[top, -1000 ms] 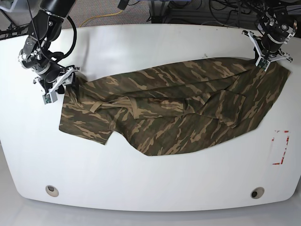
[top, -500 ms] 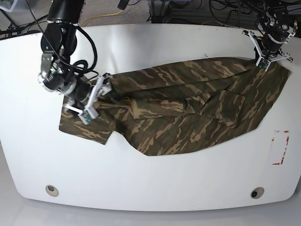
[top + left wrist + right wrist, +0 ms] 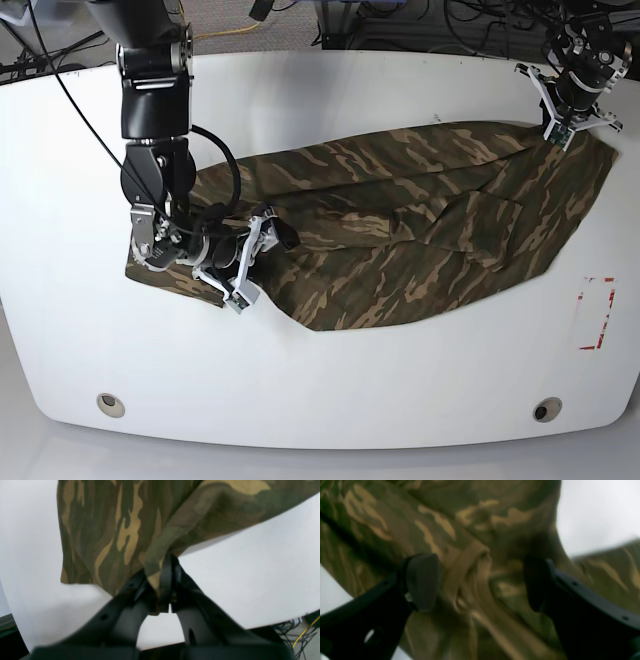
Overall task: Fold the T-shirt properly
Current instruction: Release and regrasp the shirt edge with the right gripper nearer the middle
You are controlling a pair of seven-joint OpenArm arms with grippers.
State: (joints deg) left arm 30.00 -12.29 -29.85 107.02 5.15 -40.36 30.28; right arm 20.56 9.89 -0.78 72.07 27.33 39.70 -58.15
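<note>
The camouflage T-shirt (image 3: 400, 230) lies spread and rumpled across the white table (image 3: 320, 390). My left gripper (image 3: 558, 132) is at the shirt's far right corner, shut on the cloth edge; the left wrist view shows its jaws (image 3: 162, 590) pinching a fold of the T-shirt (image 3: 112, 530). My right gripper (image 3: 255, 262) is low over the shirt's left part. In the right wrist view it (image 3: 480, 582) is open, and its fingers (image 3: 422, 580) stand on either side of a raised fold (image 3: 470, 575) of the camouflage cloth.
A red-marked rectangle (image 3: 598, 313) is on the table near the right edge. Two round holes (image 3: 111, 404) (image 3: 547, 409) sit near the front edge. Cables lie behind the table's far edge.
My right arm has swung from the shirt's far left edge down and right onto the shirt. The left gripper and its held corner have not moved.
</note>
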